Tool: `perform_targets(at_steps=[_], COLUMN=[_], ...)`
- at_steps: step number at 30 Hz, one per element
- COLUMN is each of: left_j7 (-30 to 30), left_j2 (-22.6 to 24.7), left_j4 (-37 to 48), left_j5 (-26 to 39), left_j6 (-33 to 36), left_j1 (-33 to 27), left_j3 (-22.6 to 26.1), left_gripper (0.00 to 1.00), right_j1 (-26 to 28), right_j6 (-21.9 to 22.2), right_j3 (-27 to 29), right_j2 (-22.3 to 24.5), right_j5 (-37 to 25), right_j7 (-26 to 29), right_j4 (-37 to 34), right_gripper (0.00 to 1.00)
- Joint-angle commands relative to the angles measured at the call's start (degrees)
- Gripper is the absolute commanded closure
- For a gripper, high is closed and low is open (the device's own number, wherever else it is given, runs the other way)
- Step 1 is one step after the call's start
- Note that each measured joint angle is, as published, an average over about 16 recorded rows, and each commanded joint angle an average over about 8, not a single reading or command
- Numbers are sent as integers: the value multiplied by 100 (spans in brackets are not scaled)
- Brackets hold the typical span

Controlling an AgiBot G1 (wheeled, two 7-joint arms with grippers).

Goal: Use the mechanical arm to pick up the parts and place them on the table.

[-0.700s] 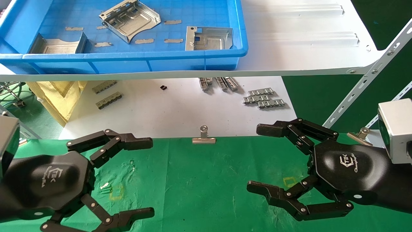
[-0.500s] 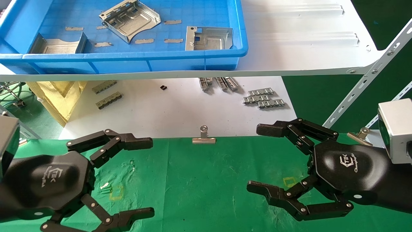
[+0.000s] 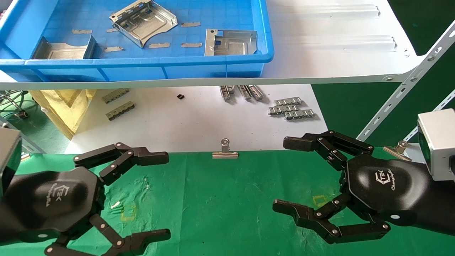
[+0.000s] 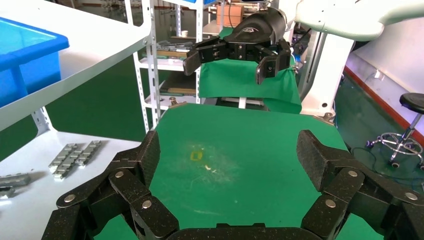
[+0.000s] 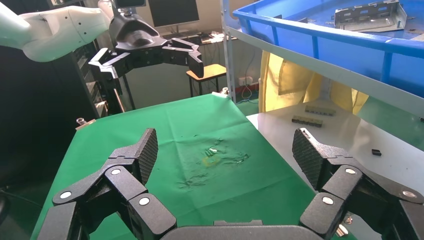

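Over the table: both arms hovered high, nothing held.
Left gripper: jaws spread wide, empty, above the green cloth.
Right gripper: jaws likewise apart, empty, parked opposite.
Parts: many seen, lying in the blue bin on the white shelf and on the white surface under it, well apart from either gripper.
Progress: none placed on the table; judged at the very start.
Left to do: reach up to the bin, grasp a part, set it down.

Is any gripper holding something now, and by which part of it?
Nothing is held. The left gripper and right gripper hover open above the table.
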Motion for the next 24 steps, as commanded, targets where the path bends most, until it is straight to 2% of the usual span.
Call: perform_targets(at_steps=[1, 24], left_j7=[0, 0], left_j2=[0, 0], left_j4=[0, 0], left_j5=[0, 0], left_j6=[0, 0], left_j1=[0, 0], left_j3=[0, 0], left_gripper=[0, 0], right_j1=[0, 0], right_j6=[0, 0], right_j3=[0, 0], right_j2=[0, 0], right_j5=[0, 0], right_j7=[0, 0], right_j4=[0, 0], right_gripper=[0, 0])
